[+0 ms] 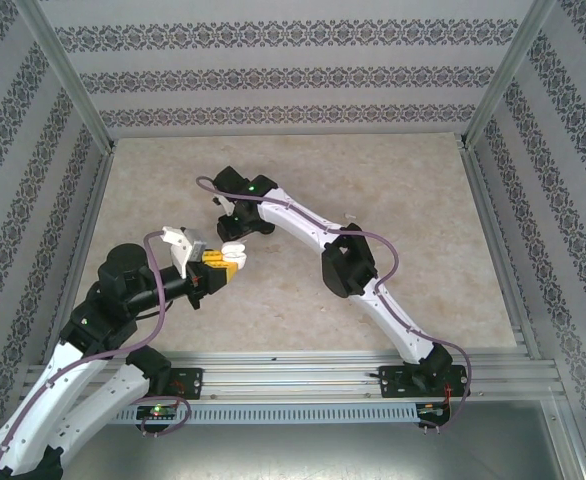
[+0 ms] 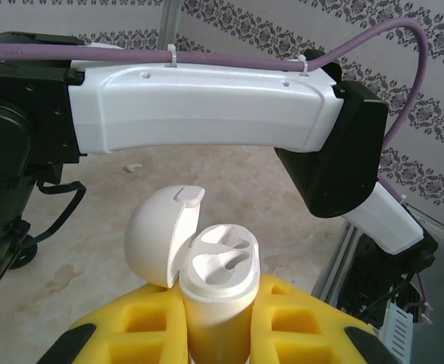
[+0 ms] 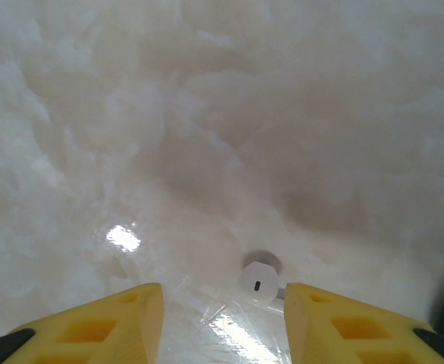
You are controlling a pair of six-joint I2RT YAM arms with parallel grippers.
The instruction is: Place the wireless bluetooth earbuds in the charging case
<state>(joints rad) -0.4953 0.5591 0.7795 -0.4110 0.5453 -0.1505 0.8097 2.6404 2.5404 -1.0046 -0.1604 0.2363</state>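
The charging case [image 2: 216, 307] is grasped upright in the left claw [image 2: 218, 334], clenched on its lower body between two yellow foam-like fingers [image 2: 135, 326] and raised off the table [image 1: 413, 260] – a hold that appears chosen so that the mouth is presented upward and toward the other arm. The hinged lid [image 2: 157, 236] is swung back to the left, and two moulded sockets [image 2: 223, 259] are exposed; both are seen to be empty, so neither earbud is judged to be seated yet. The case is made of glossy white plastic, rounded like a pebble, with the lid domed and smooth. In the right wrist view, the right claw [image 3: 223, 297] is lowered close over the table with its fingers released and spread, and one earbud [image 3: 260, 282] – small, white, rounded, with a dark oval mark on its face – is framed between them, lying on the surface just beside the right-hand finger; whether it is touched cannot be told. The spread seems set for closing around the bud. The table is pale, mottled like marble, and shiny enough for lamp glare to be reflected near the earbud.
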